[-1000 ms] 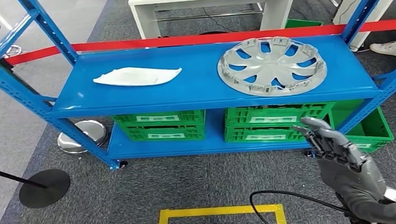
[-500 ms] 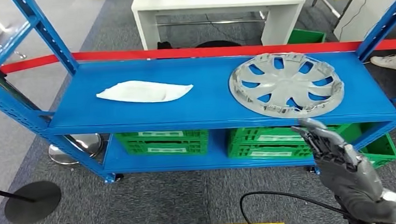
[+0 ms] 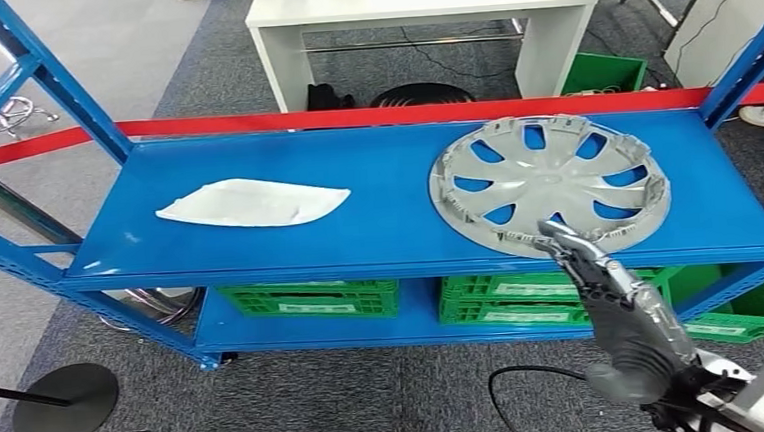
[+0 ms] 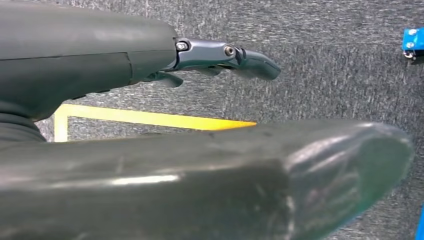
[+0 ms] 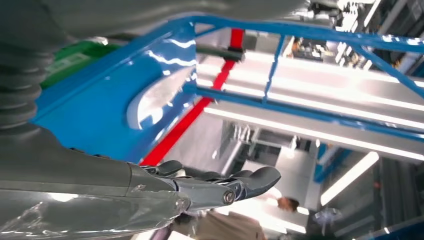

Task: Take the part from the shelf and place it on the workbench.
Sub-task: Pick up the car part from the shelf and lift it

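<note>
Left hand (image 4: 220, 57) hung over grey carpet, fingers loosely out, holding nothing. White part (image 3: 252, 203) lay on the shelf (image 3: 389, 231), hubcap (image 3: 548, 184) further right. Right hand (image 3: 614, 302) reached up, open, fingertips just at the hubcap's near rim.

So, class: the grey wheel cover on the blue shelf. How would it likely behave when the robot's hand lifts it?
The wheel cover looks like thin moulded plastic with open spokes, so probably light for its size and slightly flexible. It lies flat, so unlikely to roll. Its broad disc could tilt if the right hand grips just the near rim.
</note>
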